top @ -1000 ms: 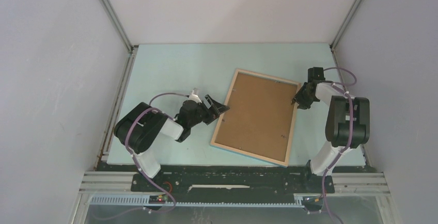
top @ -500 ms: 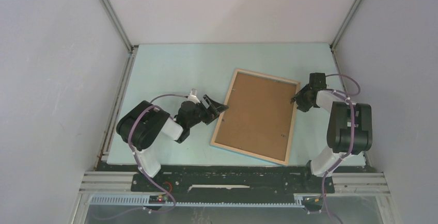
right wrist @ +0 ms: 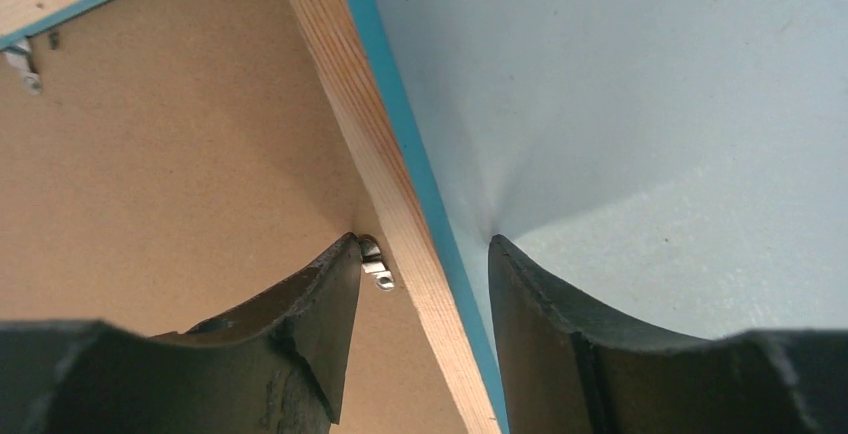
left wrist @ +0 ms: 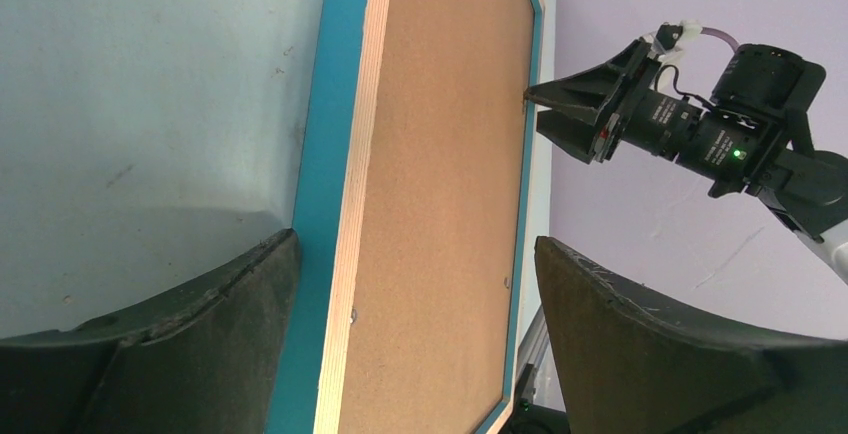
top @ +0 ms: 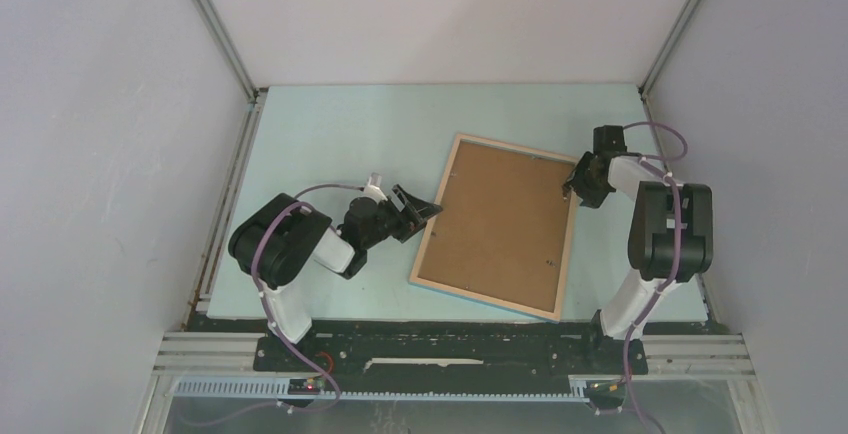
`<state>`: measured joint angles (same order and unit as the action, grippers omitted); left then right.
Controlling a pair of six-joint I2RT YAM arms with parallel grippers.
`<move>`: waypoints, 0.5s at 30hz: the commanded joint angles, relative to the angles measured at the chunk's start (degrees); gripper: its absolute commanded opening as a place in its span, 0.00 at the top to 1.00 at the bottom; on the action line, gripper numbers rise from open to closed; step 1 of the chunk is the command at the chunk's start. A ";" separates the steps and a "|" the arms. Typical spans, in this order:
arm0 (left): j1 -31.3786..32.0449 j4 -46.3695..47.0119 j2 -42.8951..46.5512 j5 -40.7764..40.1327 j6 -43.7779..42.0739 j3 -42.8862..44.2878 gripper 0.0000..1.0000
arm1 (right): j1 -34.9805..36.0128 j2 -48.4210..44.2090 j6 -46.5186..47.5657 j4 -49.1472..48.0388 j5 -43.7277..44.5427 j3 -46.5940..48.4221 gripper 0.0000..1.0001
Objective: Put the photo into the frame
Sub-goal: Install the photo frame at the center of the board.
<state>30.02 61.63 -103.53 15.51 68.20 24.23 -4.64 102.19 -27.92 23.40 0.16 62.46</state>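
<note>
The frame (top: 482,299) lies face down on the table, its light wood back up and a blue edge (left wrist: 320,154) showing along the side. A plain brown backing board (top: 500,219) fills it. The photo is hidden. My left gripper (top: 421,211) stands open at the frame's left edge, and the wood rim (left wrist: 350,204) runs between its fingers in the left wrist view. My right gripper (top: 575,186) is open astride the right rim (right wrist: 340,74). Its inner finger (right wrist: 320,304) touches a small metal tab (right wrist: 376,266) on the board, while the outer finger (right wrist: 540,314) stands clear of the blue edge.
The pale green table (top: 330,144) is walled by grey panels left, right and behind. A metal rail (top: 450,354) runs along the near edge by the arm bases. Another metal tab (right wrist: 20,62) sits at the board's far corner.
My right gripper has opened wider and shifted a little toward the back along the frame's right rim. The left gripper has barely moved.
</note>
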 commanded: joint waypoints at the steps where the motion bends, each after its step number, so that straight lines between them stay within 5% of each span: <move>1: 0.30 3.06 0.38 1.67 1.05 -1.28 0.12 | 0.85 0.64 3.25 3.08 3.87 2.31 0.43; 15: 0.29 2.70 0.62 1.50 0.61 -1.29 0.12 | 3.03 2.69 3.76 6.20 6.20 2.50 0.45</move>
<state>30.02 61.89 -103.53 15.46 68.55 24.08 -2.17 104.88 -25.61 26.68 4.36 66.50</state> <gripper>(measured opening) 0.878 0.562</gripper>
